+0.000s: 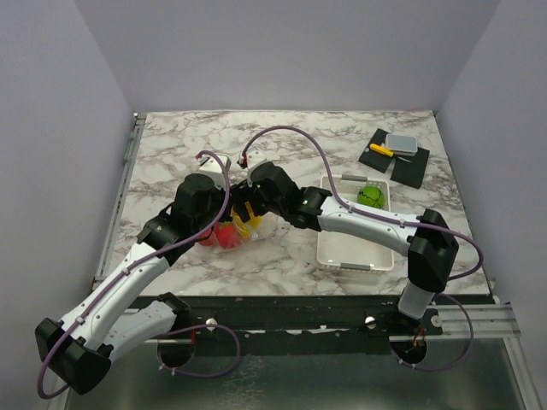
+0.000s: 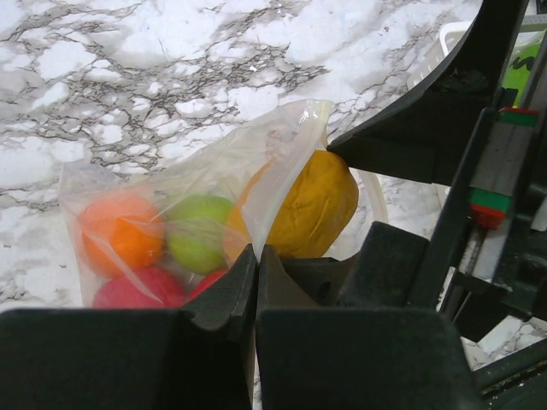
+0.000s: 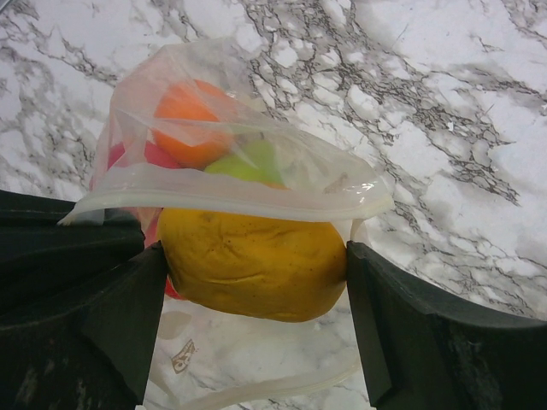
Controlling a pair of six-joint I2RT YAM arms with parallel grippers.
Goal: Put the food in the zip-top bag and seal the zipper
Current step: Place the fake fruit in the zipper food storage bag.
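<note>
Bag clear, crinkly; yellow fruit dimpled.

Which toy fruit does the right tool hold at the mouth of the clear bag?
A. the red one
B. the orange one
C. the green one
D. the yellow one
D: in the right wrist view the right tool has a finger on each side of the yellow fruit at the mouth of the bag, while the orange fruit and the green fruit lie inside.
</note>
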